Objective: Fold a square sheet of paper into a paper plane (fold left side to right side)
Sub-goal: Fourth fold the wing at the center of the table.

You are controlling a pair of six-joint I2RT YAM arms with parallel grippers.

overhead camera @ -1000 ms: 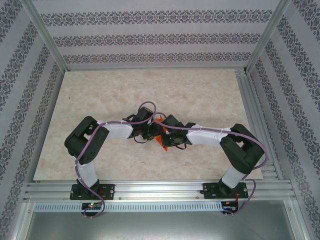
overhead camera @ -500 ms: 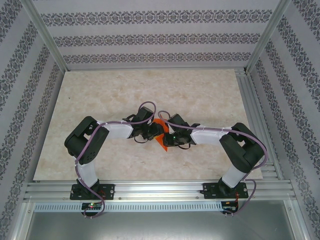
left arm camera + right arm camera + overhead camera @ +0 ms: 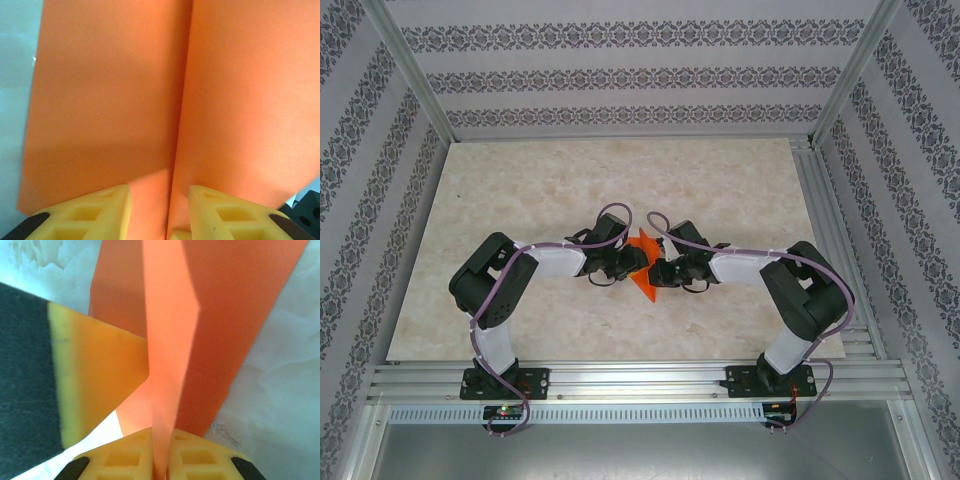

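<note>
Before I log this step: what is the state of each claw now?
Left claw: open, astride a crease of the orange paper.
Right claw: closed on the orange paper.

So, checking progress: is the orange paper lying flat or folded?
Folded: the orange paper shows a centre crease, and a raised flap is pinched in the right gripper.

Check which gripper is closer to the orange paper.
Right, narrowly. The right gripper is shut on a raised fold of the paper, so it is in contact. The left gripper straddles the paper's crease, jaws apart, unclamped.
</note>
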